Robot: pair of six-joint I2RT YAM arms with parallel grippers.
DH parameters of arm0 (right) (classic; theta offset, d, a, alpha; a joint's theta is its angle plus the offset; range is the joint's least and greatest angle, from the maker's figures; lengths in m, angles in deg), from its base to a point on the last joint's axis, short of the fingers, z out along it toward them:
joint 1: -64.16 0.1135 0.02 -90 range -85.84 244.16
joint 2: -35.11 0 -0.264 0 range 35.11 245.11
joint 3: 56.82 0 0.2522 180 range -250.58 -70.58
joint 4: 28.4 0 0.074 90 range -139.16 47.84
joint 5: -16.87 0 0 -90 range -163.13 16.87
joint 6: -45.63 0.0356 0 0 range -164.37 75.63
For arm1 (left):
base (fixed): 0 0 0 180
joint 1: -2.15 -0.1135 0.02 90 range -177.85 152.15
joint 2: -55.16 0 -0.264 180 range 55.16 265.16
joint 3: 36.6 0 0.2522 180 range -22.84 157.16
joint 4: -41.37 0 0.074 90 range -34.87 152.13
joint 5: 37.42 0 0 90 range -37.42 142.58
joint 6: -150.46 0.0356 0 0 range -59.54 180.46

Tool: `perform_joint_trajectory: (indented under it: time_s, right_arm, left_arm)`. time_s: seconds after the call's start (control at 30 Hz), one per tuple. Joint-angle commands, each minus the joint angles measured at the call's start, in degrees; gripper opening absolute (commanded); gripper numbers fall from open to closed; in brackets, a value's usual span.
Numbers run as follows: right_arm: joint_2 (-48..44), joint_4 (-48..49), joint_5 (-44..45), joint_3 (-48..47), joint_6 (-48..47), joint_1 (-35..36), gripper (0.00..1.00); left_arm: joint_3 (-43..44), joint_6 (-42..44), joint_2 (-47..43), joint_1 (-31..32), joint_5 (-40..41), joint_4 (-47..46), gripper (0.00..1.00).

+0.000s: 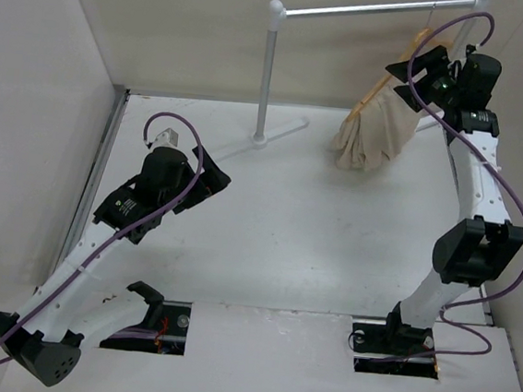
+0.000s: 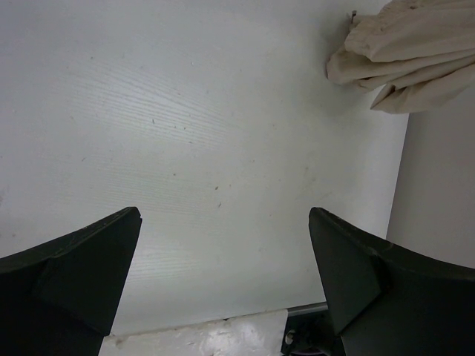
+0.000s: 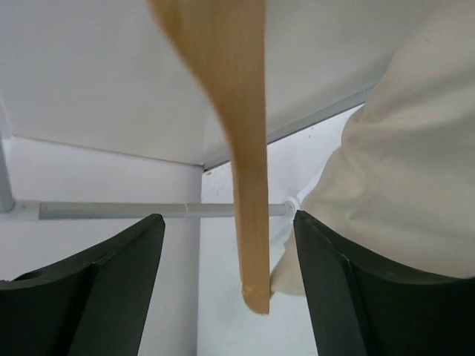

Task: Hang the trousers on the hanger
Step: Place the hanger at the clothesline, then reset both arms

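Observation:
The wooden hanger (image 1: 391, 76) hangs by its hook from the white rail at the back right. The beige trousers (image 1: 375, 133) hang from it in a wrinkled bunch, their lower end near the table. My right gripper (image 1: 414, 74) is open, raised beside the hanger. In the right wrist view the hanger's arm (image 3: 245, 148) runs down between the spread fingers of my right gripper (image 3: 226, 217) without touching them, and the trousers (image 3: 404, 170) hang at the right. My left gripper (image 1: 215, 180) is open and empty over the table, far left of the trousers (image 2: 408, 59).
The white garment rail (image 1: 372, 10) spans the back, with its post (image 1: 267, 76) and foot at centre back; its bar also shows in the right wrist view (image 3: 111, 211). White walls enclose the table (image 1: 314, 229) on the left, back and right.

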Motion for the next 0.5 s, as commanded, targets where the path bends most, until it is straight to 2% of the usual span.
perform_joint_trajectory:
  time_s: [0.0, 0.27, 0.47]
  right_arm:
    - [-6.97, 4.22, 0.58, 1.28, -1.21, -0.39, 0.82]
    - [-20.76, 4.22, 5.85, 14.63, -2.44, -1.36, 1.00]
    - [-37.10, 1.68, 13.75, 32.28, -4.37, -0.83, 1.00]
  left_arm:
    - [0.17, -0.42, -0.39, -0.61, 0.61, -2.13, 1.00]
    - [1.66, -0.16, 0.48, -2.28, 0.96, 0.06, 1.00]
    - [1.49, 0.19, 1.54, 0.35, 2.27, 2.08, 1.00]
